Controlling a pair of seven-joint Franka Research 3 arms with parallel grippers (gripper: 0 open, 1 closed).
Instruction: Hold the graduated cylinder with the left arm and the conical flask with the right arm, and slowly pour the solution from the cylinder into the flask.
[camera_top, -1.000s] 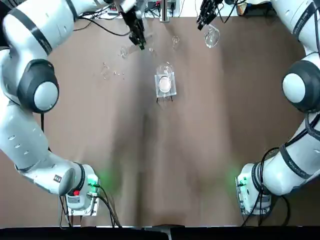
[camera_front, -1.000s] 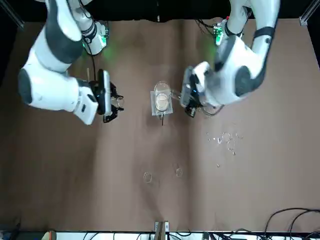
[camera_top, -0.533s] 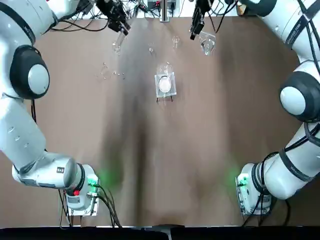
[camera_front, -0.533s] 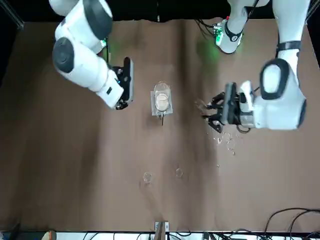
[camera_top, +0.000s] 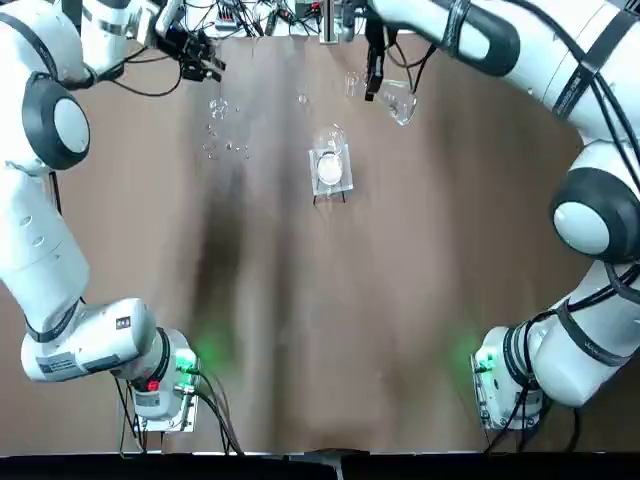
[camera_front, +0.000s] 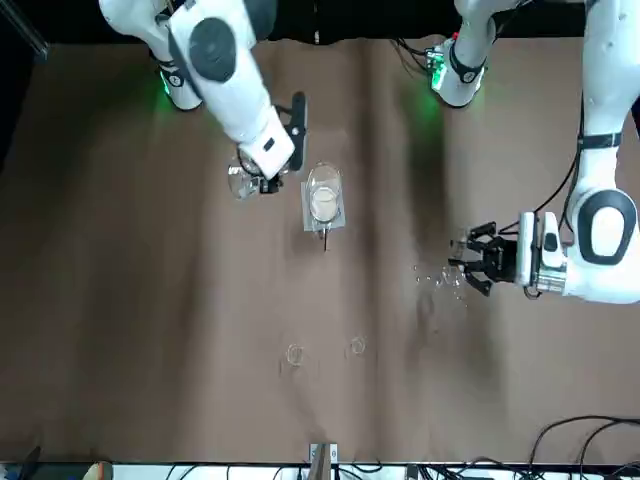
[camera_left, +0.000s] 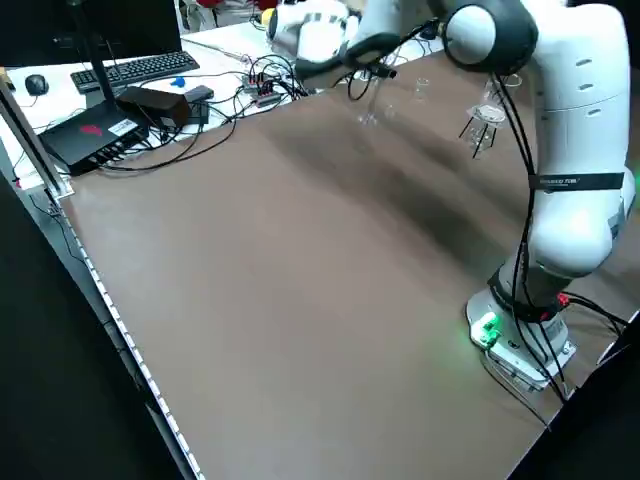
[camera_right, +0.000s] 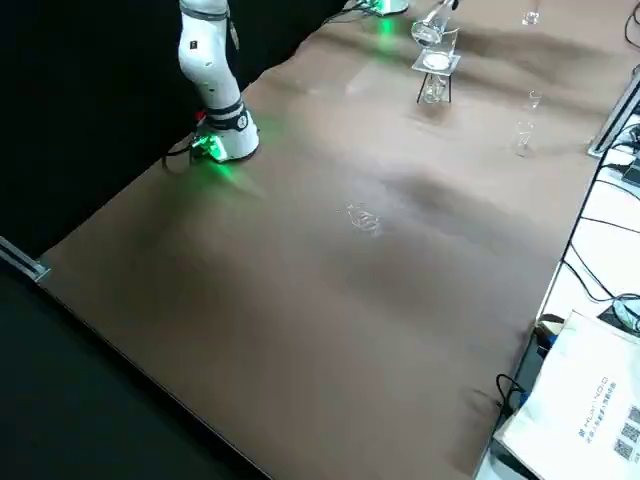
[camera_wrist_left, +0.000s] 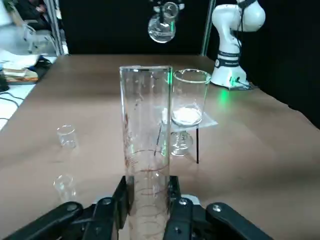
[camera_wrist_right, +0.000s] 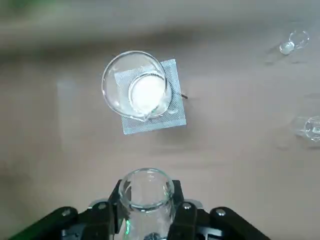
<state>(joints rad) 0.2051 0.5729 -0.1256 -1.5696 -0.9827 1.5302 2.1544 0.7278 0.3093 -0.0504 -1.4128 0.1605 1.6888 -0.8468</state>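
While my left gripper (camera_wrist_left: 150, 202) is shut around the tall glass cylinder (camera_wrist_left: 147, 145), my right gripper (camera_wrist_right: 147, 215) grips the neck of the flask (camera_front: 242, 178). Both hang over the bench (camera_top: 350, 330), well apart, and the beaker (camera_wrist_right: 136, 86) sits on its stand (camera_wrist_right: 177, 112) between them.

1. Left of the beaker (camera_top: 330, 150), glass bits (camera_top: 211, 145) are too small to identify.
2. In front of it, the cylinder's (camera_wrist_left: 146, 200) lower end runs off the left wrist view.
3. Flask (camera_wrist_right: 147, 192) near it: bottom cut off, right wrist view.
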